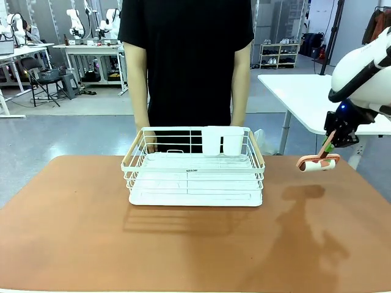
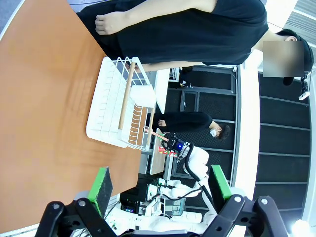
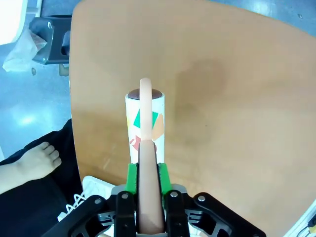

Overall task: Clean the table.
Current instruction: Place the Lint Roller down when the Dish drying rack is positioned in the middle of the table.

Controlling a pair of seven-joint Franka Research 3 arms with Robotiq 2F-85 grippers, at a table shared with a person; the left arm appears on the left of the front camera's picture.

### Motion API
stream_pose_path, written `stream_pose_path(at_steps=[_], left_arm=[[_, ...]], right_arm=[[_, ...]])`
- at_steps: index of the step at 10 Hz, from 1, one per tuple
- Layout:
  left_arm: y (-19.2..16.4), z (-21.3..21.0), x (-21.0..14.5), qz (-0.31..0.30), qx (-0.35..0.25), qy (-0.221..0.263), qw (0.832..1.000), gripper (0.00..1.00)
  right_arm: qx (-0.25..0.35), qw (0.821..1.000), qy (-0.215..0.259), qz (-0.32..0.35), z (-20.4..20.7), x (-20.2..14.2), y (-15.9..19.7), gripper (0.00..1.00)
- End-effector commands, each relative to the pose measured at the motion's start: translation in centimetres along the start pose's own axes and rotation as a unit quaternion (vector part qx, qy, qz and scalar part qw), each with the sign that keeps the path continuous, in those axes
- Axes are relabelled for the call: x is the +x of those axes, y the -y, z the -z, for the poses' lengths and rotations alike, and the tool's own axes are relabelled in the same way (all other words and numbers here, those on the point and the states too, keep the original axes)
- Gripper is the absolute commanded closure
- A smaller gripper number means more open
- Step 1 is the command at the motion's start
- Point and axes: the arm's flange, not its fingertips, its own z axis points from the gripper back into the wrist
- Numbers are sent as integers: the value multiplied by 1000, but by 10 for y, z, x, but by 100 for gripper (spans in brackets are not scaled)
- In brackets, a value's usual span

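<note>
Reddish-brown and matte, the table (image 1: 73,232) spans the foreground of the front view, with a white wire rack (image 1: 194,174) standing on its far middle. Behind the rack a person in a black shirt stands with both arms down. At the right, the right gripper (image 1: 335,139) hangs above the table's far right edge, its green-padded fingers (image 3: 131,178) clamped on the pink handle of a lint roller (image 1: 318,162). The roller's white drum hangs in the air above the tabletop. The left gripper (image 2: 160,190) has its fingers spread wide, holding nothing, beside the table's edge.
</note>
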Motion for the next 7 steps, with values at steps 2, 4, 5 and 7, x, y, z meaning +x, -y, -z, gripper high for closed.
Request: stream_pose_path(at_steps=[2,4,5,7], left_arm=[[-1,-3,-3,4,-6,-3,1000,0],[-1,-3,-3,4,-6,-3,1000,0],[-1,-3,-3,4,-6,-3,1000,0],[-1,-3,-3,4,-6,-3,1000,0]], right_arm=[[24,998,13,57,29,-5,-7,79],[37,997,4,70,38,-4,-10,79],[35,997,15,71,43,-3,-8,79],[25,997,24,66,46,-5,-3,79]])
